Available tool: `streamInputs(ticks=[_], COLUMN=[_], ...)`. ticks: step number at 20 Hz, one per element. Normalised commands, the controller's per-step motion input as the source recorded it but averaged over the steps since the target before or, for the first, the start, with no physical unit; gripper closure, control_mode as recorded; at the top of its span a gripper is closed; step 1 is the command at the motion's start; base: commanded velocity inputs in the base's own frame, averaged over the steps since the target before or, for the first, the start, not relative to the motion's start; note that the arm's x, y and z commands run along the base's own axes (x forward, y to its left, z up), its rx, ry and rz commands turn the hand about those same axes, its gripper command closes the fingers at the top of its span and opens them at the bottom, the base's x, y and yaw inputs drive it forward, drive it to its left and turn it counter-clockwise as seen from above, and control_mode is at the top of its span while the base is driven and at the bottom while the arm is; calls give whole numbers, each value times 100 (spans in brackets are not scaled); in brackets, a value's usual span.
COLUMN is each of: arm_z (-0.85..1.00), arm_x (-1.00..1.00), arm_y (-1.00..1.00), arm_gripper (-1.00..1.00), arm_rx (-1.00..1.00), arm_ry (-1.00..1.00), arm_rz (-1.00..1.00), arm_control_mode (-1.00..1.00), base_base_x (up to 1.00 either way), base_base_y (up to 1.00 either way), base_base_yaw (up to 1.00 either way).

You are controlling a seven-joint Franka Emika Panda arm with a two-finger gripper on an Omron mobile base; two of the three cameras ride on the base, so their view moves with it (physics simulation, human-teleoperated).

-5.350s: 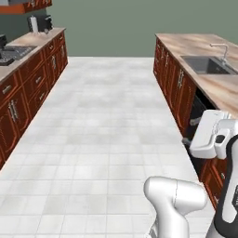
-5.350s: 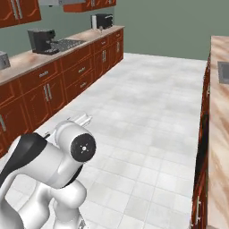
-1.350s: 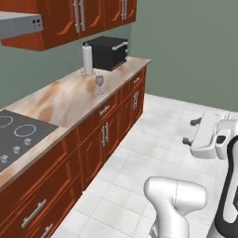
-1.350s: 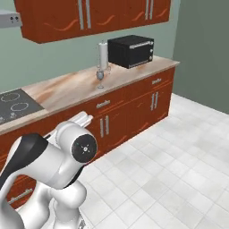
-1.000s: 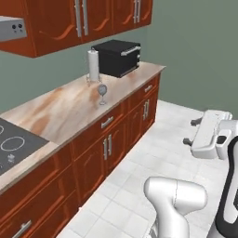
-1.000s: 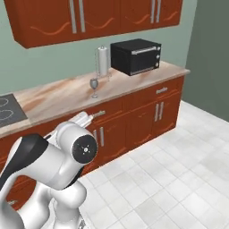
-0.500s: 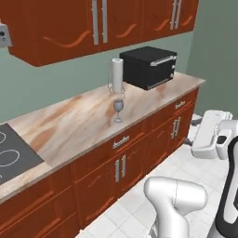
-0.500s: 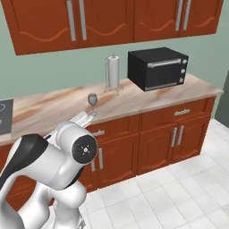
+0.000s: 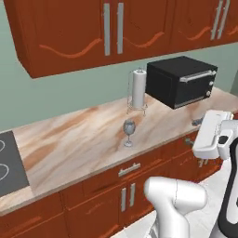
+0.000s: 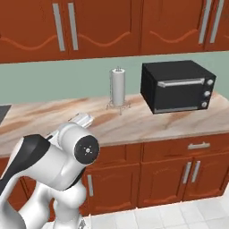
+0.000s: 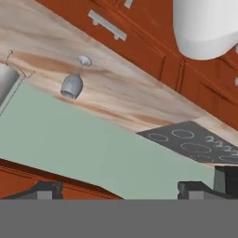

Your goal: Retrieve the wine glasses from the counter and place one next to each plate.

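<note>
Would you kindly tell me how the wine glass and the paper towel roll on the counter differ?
The wine glass is translucent grey and short; the paper towel roll is opaque white and taller. The glass stands nearer the counter's front edge, the roll by the wall. Both stand upright.

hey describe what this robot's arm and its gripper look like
The smooth white arm has rounded glossy segments with black bands at the joints and a round dark cap with a small pale dot on one joint. The white boxy hand carries a two-finger gripper with small dark, blocky finger tips. No cables or markings are visible.
</note>
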Motion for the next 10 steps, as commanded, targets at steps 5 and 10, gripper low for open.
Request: streamInputs(ticks=[5,10], arm_z=[0,0], arm_x=[0,0], arm_y=[0,0], arm_gripper=[-100,-100], arm_rx=[0,0], arm_ry=[0,0], arm_rz=[0,0], arm_control_mode=[100,100], base_base_x=[95,64], base_base_y=[-32,-40], base_base_yaw=[52,32])
